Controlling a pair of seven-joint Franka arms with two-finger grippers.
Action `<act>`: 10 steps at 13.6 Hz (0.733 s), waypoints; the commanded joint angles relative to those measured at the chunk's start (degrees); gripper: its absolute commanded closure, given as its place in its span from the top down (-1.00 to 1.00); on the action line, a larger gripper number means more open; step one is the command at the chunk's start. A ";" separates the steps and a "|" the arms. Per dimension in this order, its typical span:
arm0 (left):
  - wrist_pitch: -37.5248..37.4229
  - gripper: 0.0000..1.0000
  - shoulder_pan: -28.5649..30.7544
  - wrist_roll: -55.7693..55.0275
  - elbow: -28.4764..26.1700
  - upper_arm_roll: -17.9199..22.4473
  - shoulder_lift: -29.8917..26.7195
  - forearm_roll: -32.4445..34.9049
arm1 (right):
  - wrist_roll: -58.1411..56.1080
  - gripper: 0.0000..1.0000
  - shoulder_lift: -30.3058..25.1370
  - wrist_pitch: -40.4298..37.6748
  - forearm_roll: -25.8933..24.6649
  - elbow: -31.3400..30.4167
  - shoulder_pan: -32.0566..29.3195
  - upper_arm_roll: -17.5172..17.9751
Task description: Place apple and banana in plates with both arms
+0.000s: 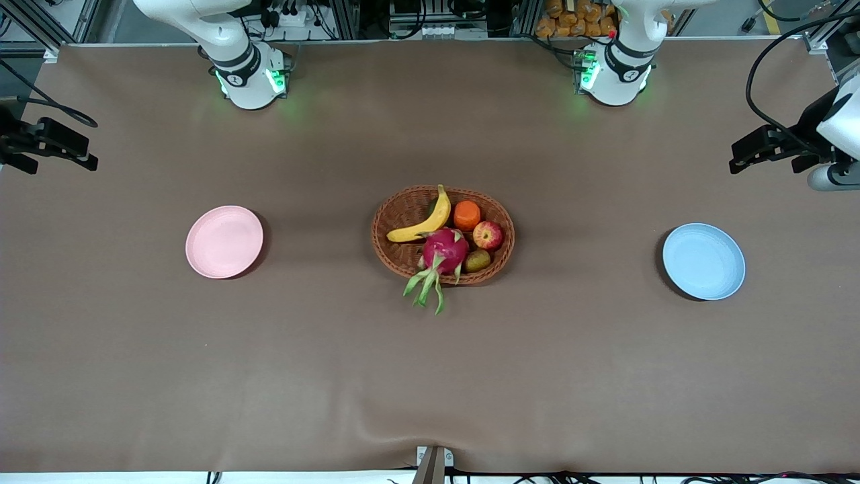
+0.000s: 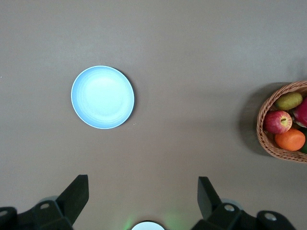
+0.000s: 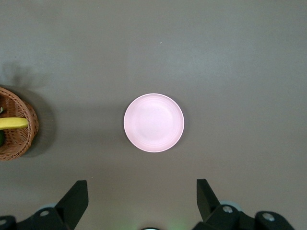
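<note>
Dragon fruit (image 1: 445, 251): magenta, nearest the front camera of the fruit; its green leaves spill over the basket rim onto the surface, just below the centre of the frame.
Basket (image 1: 396, 255): brown wicker, oval, at the centre of the surface (image 1: 430, 376).
Banana (image 1: 424, 220): yellow, curved, in the basket's upper part, its lower end touching the dragon fruit.
Apple (image 1: 488, 235): red with yellow patches, in the basket on the side toward the left arm, just beside the orange fruit (image 1: 467, 215) and a small green-brown fruit (image 1: 477, 261).
Pink plate (image 1: 224, 241): bare, middle of the frame toward the right arm's end, well apart from the basket.
Blue plate (image 1: 703, 261): bare, toward the left arm's end, well apart from the basket.
Left tool (image 2: 144, 199): high over the surface near the blue plate, fingers spread wide, holding nothing.
Right tool (image 3: 142, 200): high over the surface near the pink plate, fingers spread wide, holding nothing.
Progress: judged not yet begun; both fruits lie in the basket.
Risk, crowding: the apple sits tight among neighbours, so fingers may nudge the orange fruit or catch the wicker wall.
Risk, banana: its curve and its contact with the dragon fruit may cause a slipping or off-centre grip.
Risk, arms: both reach into one basket, so they may clash.
</note>
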 commanded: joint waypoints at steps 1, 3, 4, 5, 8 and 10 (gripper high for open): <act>0.08 1.00 0.04 0.41 0.44 -0.13 0.22 -0.71 | -0.71 1.00 -1.30 0.58 -0.33 -0.96 0.12 0.31; 0.08 1.00 -0.05 0.41 0.53 -0.13 0.30 -0.19 | -0.71 1.00 -1.30 0.50 -0.33 -0.88 0.12 0.31; 0.08 1.00 -0.05 0.32 0.53 -0.13 0.56 -0.28 | -0.71 1.00 -1.30 0.50 -0.33 -0.79 0.21 0.31; 0.08 1.00 -0.05 -0.03 0.53 -0.13 0.74 -0.45 | -0.71 1.00 -1.30 0.50 -0.33 -0.79 0.21 0.31; 0.08 1.00 -0.05 -0.29 0.36 -0.22 0.74 -0.98 | -0.62 1.00 -1.21 0.23 -0.24 -0.61 0.21 0.31; 0.08 1.00 -0.39 -0.47 0.36 -0.65 1.79 -1.24 | -0.53 1.00 -1.21 0.15 -0.15 -0.52 0.30 0.31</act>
